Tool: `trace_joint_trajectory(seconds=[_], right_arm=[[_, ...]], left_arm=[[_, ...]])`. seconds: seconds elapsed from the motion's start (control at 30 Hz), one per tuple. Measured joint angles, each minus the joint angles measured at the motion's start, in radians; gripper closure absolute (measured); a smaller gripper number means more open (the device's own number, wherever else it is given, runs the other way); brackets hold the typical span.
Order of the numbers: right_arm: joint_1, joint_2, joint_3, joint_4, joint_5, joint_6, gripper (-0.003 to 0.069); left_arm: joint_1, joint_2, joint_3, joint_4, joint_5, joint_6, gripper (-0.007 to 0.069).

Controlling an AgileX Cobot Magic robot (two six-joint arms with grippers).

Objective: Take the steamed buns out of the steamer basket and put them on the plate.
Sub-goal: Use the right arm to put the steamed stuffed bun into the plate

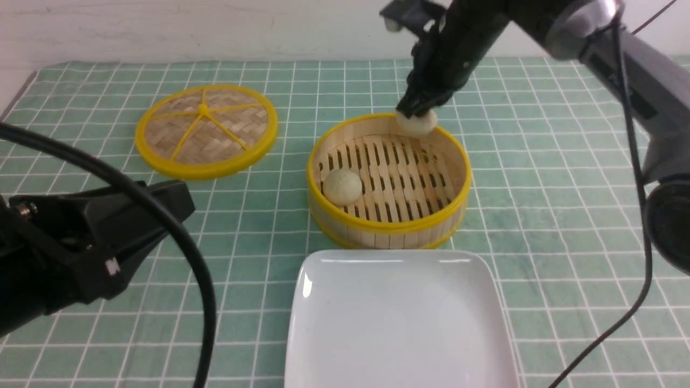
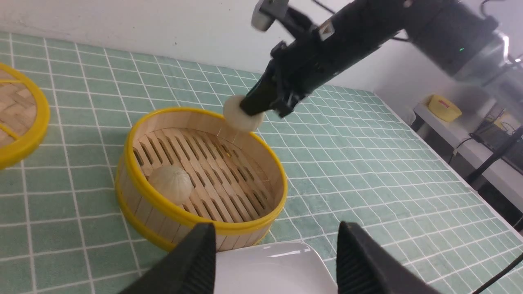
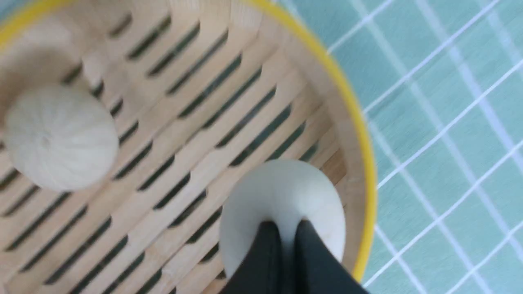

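- Left arm (image 1: pixel 64 253): matte black, angular housing, with one metal screw head (image 1: pixel 24 210) and a small white square mark (image 1: pixel 111 265).
- Left cable (image 1: pixel 207 323): thick, black, smooth-jacketed.
- Left fingers (image 2: pixel 363 265): black and wedge-shaped, with a finely ribbed inner face.
- Right arm (image 1: pixel 636 81): grey link with a glossy silver-grey collar (image 1: pixel 585 21), a black wrist section (image 1: pixel 458 48) and a round black joint housing (image 1: pixel 668 221).
- Right cable (image 1: pixel 639 167): thin, black.
- Camera block (image 2: pixel 265 10): small and grey, on a black bracket.
- Wrist marks: pale triangular label (image 2: pixel 327 26) and small pale round spot.
- Right fingers (image 3: pixel 314 265): black, narrow, smooth.
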Motion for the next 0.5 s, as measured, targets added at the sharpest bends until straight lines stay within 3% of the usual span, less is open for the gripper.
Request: trace_joint_trajectory(seconds=[0.3, 0.5], right_arm=[[0.0, -0.251, -0.043, 0.094, 0.016, 0.153, 0.0638], [0.0, -0.409, 0.067, 0.101, 0.016, 0.216, 0.0638]], left_arm=[[0.0, 0.0, 0.0, 0.0, -0.008, 0.028, 0.0209], [0.0, 0.0, 0.0, 0.0, -0.01, 0.029, 0.0209]])
